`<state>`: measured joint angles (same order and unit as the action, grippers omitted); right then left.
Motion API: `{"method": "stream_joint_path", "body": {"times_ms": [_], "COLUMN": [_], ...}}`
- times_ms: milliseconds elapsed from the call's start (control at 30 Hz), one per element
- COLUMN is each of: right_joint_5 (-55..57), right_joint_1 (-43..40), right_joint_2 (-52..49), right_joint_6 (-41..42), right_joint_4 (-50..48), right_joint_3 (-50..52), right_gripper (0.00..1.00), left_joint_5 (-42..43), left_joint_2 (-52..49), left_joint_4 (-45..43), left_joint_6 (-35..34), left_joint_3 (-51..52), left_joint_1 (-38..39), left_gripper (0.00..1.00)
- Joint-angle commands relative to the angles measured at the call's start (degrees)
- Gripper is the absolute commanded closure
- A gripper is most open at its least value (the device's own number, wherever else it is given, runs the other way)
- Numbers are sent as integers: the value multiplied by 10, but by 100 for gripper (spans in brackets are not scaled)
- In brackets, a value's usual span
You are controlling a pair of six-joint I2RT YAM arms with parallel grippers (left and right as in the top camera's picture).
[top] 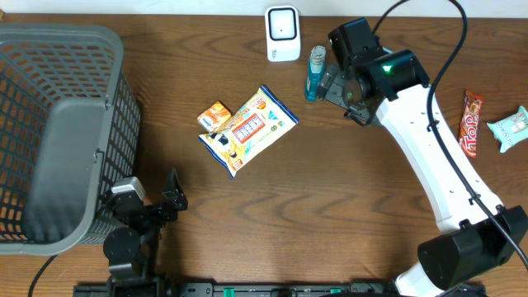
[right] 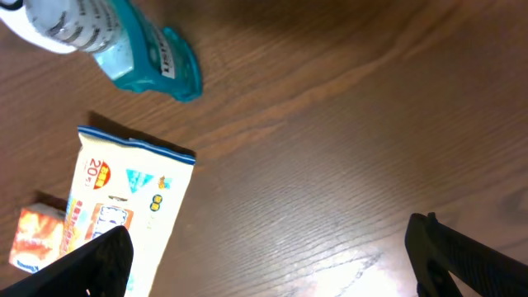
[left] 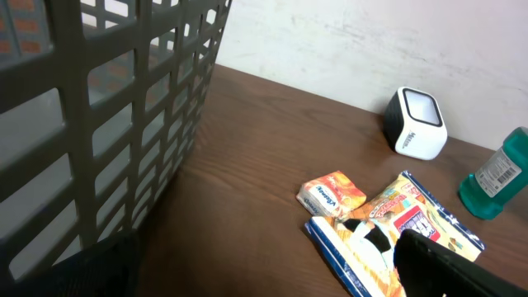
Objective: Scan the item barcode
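Observation:
The white barcode scanner [top: 282, 33] [left: 417, 124] stands at the table's far edge. Just right of it a teal bottle [top: 315, 73] [left: 493, 177] [right: 136, 49] with a white label stands on the wood. My right gripper [top: 340, 95] [right: 272, 272] is beside the bottle, open, with only bare table between its fingers. A yellow snack bag [top: 247, 129] [left: 396, 235] [right: 124, 206] and a small orange box [top: 214, 115] [left: 332, 194] [right: 37, 239] lie mid-table. My left gripper [top: 150, 191] [left: 264, 276] rests open at the near left, holding nothing.
A large grey mesh basket [top: 58, 124] [left: 107, 107] fills the left side, close to my left gripper. A red candy bar [top: 471, 124] and a pale teal packet [top: 511, 128] lie at the far right.

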<state>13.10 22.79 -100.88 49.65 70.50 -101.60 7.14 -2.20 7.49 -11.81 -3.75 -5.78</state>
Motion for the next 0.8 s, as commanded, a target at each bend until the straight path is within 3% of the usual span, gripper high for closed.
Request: {"method": "stream_joint_path", "body": {"times_ms": [0, 200, 367, 467, 767], "right_joint_5": [16, -1, -13, -26, -18], "right_joint_1": [6, 6, 6, 6, 5], "right_joint_2": [-1, -4, -27, -54, -141], "right_joint_6": [52, 47, -101, -140, -150], "right_joint_4": [-5, -83, -196, -249, -353], "right_joint_3": [0, 0, 1, 1, 1], "right_gripper": [1, 1, 1, 1, 1], "left_joint_5": [-3, -3, -3, -3, -3], "left_joint_2": [1, 1, 1, 1, 1], "left_joint_4": [6, 6, 6, 6, 6], "left_joint_6": [1, 1, 1, 1, 1], "left_joint_3": [14, 14, 14, 14, 14], "left_joint_1": [1, 1, 1, 1, 1], "left_gripper": [2, 2, 2, 2, 2]}}
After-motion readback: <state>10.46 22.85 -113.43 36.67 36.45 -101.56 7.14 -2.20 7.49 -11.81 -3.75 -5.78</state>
